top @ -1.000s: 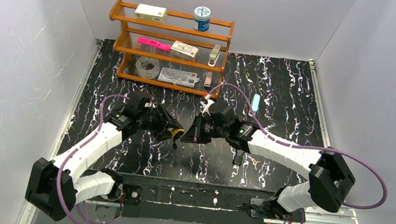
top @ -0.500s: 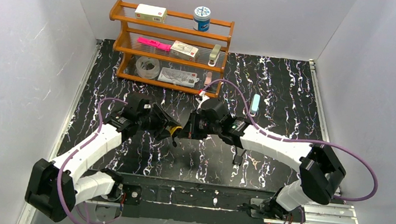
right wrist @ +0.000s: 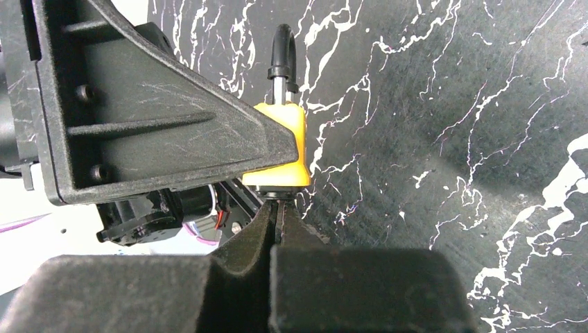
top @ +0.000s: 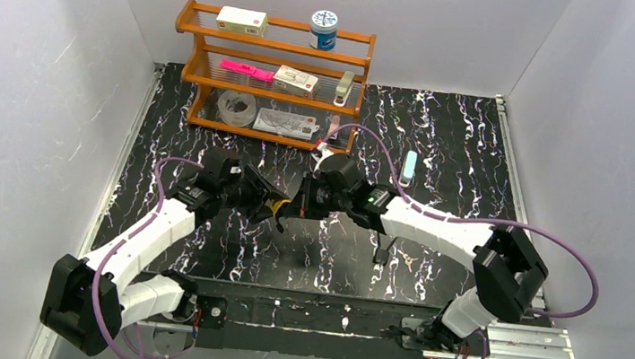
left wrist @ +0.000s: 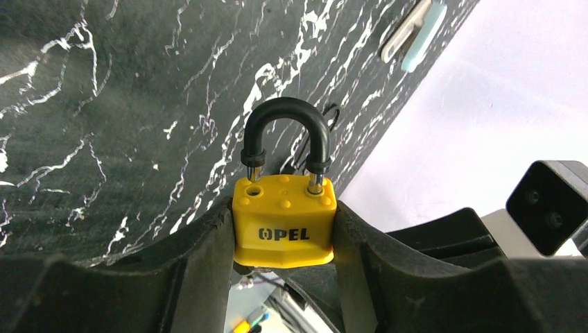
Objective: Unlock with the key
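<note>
A yellow padlock (left wrist: 284, 215) with a black shackle (left wrist: 284, 111) is held above the table, my left gripper (left wrist: 284, 232) shut on its sides. The shackle's left leg ends just above its hole, while the right leg sits in the body. In the top view the padlock (top: 285, 206) hangs between both grippers at mid-table. My right gripper (right wrist: 278, 203) is shut, its tips against the underside of the padlock (right wrist: 286, 146). Only a thin edge of the key (right wrist: 278, 212) shows between the pads; the rest is hidden.
A wooden shelf (top: 272, 75) with small boxes, tape and a tin stands at the back. A light blue object (top: 409, 167) lies right of centre on the black marbled table (top: 463, 142). A small dark item (top: 382, 257) lies under the right arm. White walls enclose three sides.
My right arm has swung left and its gripper has pushed closer in against the padlock's underside. The left gripper has held the padlock almost still.
</note>
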{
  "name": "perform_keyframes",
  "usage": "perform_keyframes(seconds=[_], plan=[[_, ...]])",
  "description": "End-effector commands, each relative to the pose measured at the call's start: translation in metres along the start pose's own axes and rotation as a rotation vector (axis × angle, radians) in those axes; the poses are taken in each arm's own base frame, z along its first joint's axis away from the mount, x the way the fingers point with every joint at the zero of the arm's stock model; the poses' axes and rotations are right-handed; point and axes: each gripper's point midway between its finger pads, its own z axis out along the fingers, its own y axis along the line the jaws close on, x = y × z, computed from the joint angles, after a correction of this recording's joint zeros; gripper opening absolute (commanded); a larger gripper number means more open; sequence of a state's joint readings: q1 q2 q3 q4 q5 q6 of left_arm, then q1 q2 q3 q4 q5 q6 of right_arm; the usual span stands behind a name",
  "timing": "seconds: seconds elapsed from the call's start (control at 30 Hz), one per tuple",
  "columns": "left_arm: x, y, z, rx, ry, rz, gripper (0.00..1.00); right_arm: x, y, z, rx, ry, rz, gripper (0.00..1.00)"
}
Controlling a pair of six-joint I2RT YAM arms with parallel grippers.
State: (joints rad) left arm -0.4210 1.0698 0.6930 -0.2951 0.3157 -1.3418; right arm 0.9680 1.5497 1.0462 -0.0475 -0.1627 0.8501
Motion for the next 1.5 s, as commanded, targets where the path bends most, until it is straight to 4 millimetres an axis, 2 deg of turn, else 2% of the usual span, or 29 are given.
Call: perform_keyframes(seconds=[0.0, 0.1, 0.17, 0.2, 0.27, 0.33, 0.4, 0.47, 0.53, 0.73, 0.83, 1.13, 1.33, 1.47], plan=[[0.02, -0.024, -0.013, 0.088, 0.095, -0.032, 0.13, -0.029, -0.006, 0.017, 0.072, -0.083, -0.002, 0.01], [0.017, -0.024, -0.009, 0.077, 0.087, -0.033, 0.12, -0.028, -0.012, 0.027, 0.096, -0.069, -0.005, 0.01], [0.015, -0.026, -0.007, 0.077, 0.079, -0.018, 0.12, -0.027, -0.01, 0.025, 0.09, -0.06, -0.01, 0.02], [0.014, -0.027, -0.007, 0.077, 0.072, -0.009, 0.12, -0.028, -0.008, 0.021, 0.079, -0.068, -0.016, 0.07], [0.011, -0.026, -0.005, 0.072, 0.062, 0.001, 0.12, -0.032, 0.005, 0.005, -0.006, -0.093, -0.03, 0.17], [0.008, -0.024, -0.003, 0.069, 0.048, 0.016, 0.12, -0.039, 0.016, -0.018, -0.13, -0.132, -0.03, 0.28], [0.006, -0.022, -0.001, 0.065, 0.032, 0.026, 0.12, -0.044, 0.018, -0.045, -0.224, -0.186, -0.043, 0.43], [0.005, -0.021, 0.002, 0.072, 0.028, 0.031, 0.12, -0.045, 0.02, -0.06, -0.262, -0.211, -0.064, 0.53], [0.005, -0.022, 0.003, 0.083, 0.033, 0.038, 0.12, -0.042, 0.019, -0.067, -0.267, -0.221, -0.082, 0.58], [0.004, -0.03, -0.001, 0.108, 0.023, 0.073, 0.12, -0.029, 0.016, -0.059, -0.278, -0.147, -0.081, 0.58], [0.005, -0.029, -0.001, 0.108, 0.027, 0.074, 0.12, -0.027, 0.022, -0.053, -0.296, -0.123, -0.094, 0.56], [0.006, -0.029, -0.002, 0.114, 0.033, 0.076, 0.12, -0.024, 0.019, -0.034, -0.253, -0.085, -0.072, 0.35], [0.007, -0.029, -0.002, 0.115, 0.036, 0.074, 0.12, -0.021, 0.019, -0.026, -0.235, -0.071, -0.097, 0.34], [0.008, -0.031, -0.003, 0.122, 0.039, 0.072, 0.12, -0.018, 0.016, -0.021, -0.209, -0.059, -0.108, 0.27]])
